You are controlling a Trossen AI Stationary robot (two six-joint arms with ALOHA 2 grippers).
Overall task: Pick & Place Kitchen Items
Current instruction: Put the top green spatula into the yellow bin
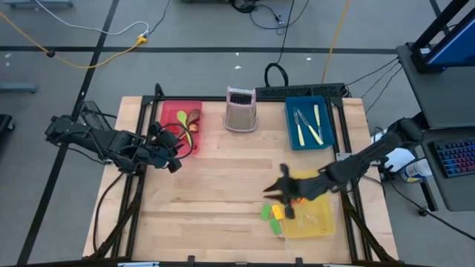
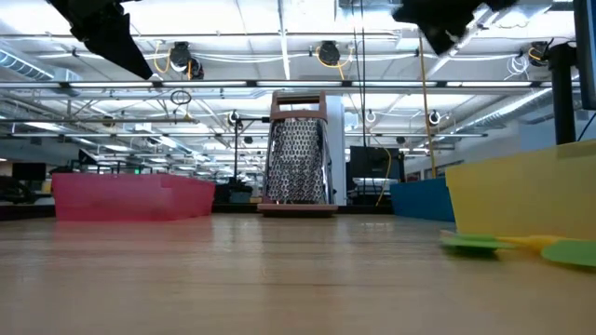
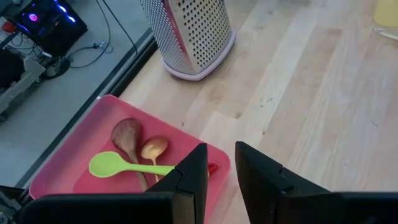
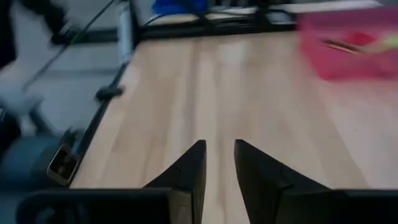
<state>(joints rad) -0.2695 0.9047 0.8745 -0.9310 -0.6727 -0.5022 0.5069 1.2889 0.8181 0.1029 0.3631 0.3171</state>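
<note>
Right gripper [image 1: 283, 194] is seen moving quickly over the bare wood just off the yellow tray [image 1: 315, 222], at about 10 o'clock from it, fingers a narrow gap apart with nothing held between them in the wrist view. So it's empty, and probably there because the loose spatulas [image 1: 272, 215] are lying right below it, at roughly 6 o'clock from the fingertips, half off the tray's edge. Green and yellow heads can be made out, and something orange is tucked under the arm.

Left gripper [image 1: 172, 159] is held at the red tray [image 1: 168, 111]'s 6 o'clock corner, fingers also slightly parted and empty. Spoons [image 3: 134, 157] are already sorted into that tray: a green one, a brown one and a small copper-looking one, with a bit of red peeking out by the fingers.

Knives [image 1: 306, 126] are laid lengthwise in the blue tray [image 1: 326, 140] at 1 o'clock on the table, so sorting by type seems to be the idea: spoons red, knives blue, spatulas yellow.

Grater [image 1: 241, 109] is standing upright at 12 o'clock between the two back trays and is left alone.

Judging by all that, only the spatulas are left to be tidied.
</note>
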